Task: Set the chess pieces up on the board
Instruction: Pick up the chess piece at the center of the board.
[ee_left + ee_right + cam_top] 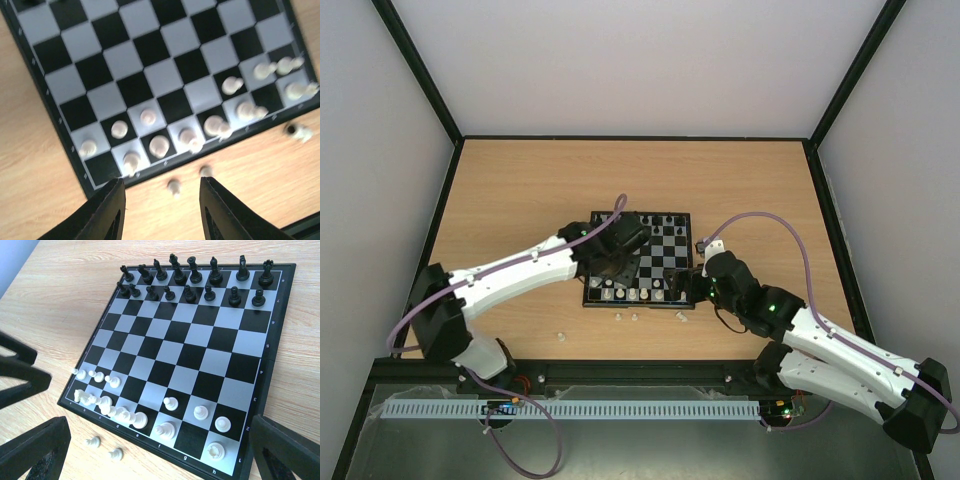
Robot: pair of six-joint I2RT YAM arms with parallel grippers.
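Hovering by the near edge of the board [160, 77], the left claw [160, 182] and right claw [159, 442] are both apart, empty. A few loose white pieces [92, 442] lie on the tabletop [60, 305] beside it; other white pieces [170, 402] stand on near rows, black pieces [195, 277] on the far two.

The board [665, 255] sits at the middle of the surface [520, 190], a little toward its near edge. Two rows of pieces [194, 270] line the board's far edge; other pieces [171, 403] stand in the two rows along its near edge. A few loose pieces [92, 442] lie on the surface just beside that near edge.
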